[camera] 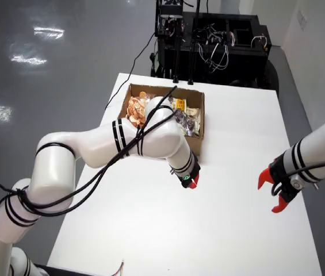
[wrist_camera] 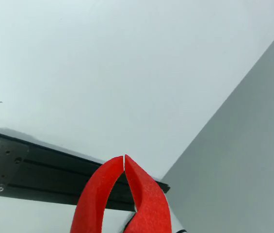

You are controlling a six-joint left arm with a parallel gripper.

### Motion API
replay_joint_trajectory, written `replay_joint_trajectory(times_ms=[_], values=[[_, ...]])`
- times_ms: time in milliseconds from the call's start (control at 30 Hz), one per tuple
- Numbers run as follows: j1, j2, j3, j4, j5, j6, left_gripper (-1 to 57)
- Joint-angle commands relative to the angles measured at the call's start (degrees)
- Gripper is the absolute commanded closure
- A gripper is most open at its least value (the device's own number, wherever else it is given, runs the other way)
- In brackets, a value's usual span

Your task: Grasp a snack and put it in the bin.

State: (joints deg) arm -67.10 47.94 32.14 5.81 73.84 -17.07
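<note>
hand (camera: 192,181) closed, empty | just off box (camera: 199,123) corner | table (camera: 150,230) open ahead

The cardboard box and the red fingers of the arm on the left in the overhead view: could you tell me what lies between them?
Nothing: in the overhead view only bare white table separates the cardboard box from the gripper.

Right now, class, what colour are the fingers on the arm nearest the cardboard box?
Red. The fingers show best in the view that rides on the gripper.
</note>
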Motion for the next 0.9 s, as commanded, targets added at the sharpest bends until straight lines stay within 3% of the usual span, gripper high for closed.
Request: replay_joint_trajectory(times_ms=[33,900], values=[[0.0,1.3,-2.0,0.1,-0.1,0.1,56.7],[0.7,20.4,-36.0,0.1,-0.1,4.4,56.4]])
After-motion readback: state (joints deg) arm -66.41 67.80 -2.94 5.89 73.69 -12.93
